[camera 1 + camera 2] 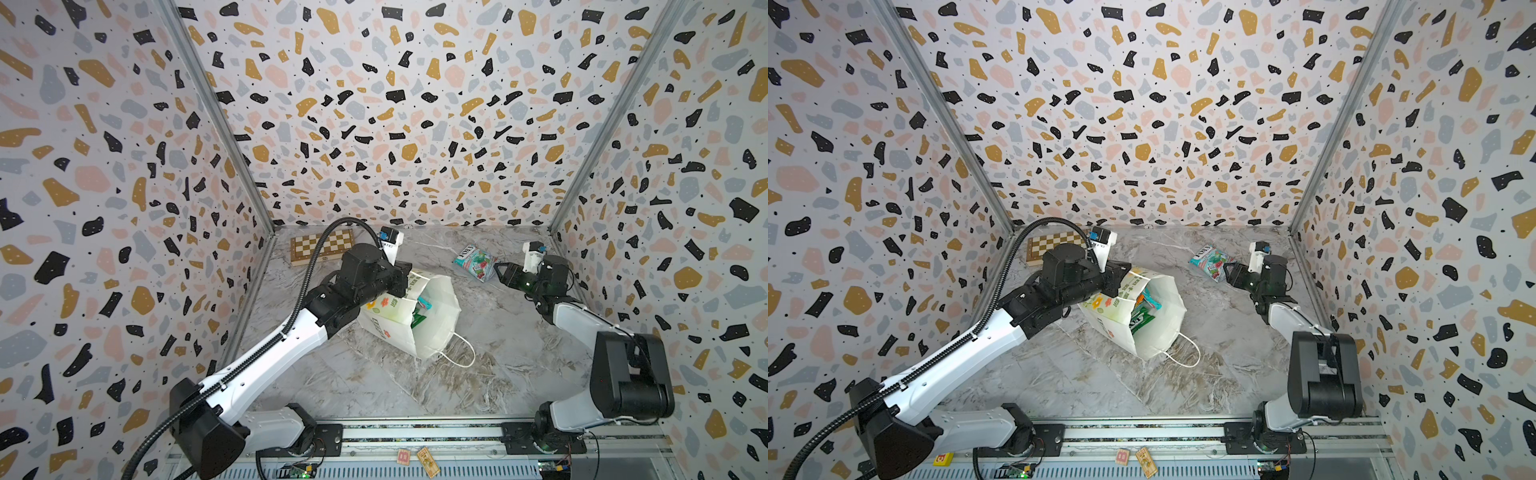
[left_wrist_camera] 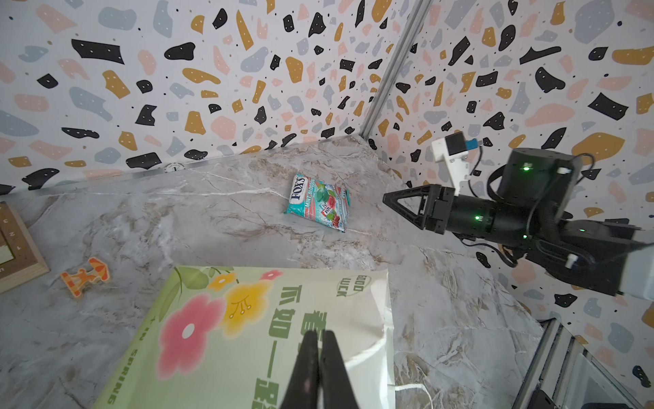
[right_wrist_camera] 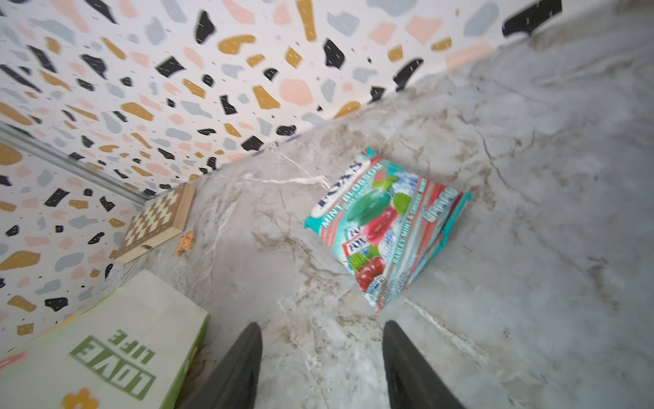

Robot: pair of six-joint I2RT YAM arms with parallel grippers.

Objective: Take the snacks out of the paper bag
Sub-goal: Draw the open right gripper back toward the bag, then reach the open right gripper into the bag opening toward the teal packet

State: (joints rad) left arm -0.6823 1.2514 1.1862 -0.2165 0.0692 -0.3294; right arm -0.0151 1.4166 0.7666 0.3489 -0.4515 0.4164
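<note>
- The white paper bag [image 1: 440, 316] [image 1: 1167, 316], which has a green printed front with red and yellow flowers and thin white cord handles, stands tilted near the middle of the grey marble tabletop [image 1: 498, 353]. Its mouth gapes up toward the top cameras.
- Glossy candy packets [image 1: 1142, 320] show inside that mouth in both top views. A green one lies lower and a teal-and-orange one [image 1: 424, 303] sits above it. How many are in there cannot be told.
- One flat teal FOX'S packet [image 1: 475, 262] [image 1: 1212, 259] [image 2: 318, 205] [image 3: 382, 226], printed with cherries and mint leaves, lies outside the bag on the marble. It is toward the far right corner, well apart from the bag.
- The left gripper [image 2: 320, 336] is at the bag's far upper rim, its two black fingers pressed flat together. From the left wrist view they appear to pinch the edge of the printed panel [image 2: 219, 336], though the contact line itself is hidden.
- The right gripper [image 1: 497, 271] [image 1: 1226, 272] [image 3: 322, 327] hangs well above the table near the teal packet, on its right, pointing at it. Its jaws are spread about halfway with nothing between them, and bare marble shows between the fingertips and the packet.
- One cord handle [image 1: 461, 353] loops loose onto the table on the bag's near side.
- A folded wooden chessboard [image 1: 322, 245] [image 3: 159, 223] lies at the far left corner. A small orange striped piece [image 2: 85, 278] [image 3: 185, 242] lies just beside it.
</note>
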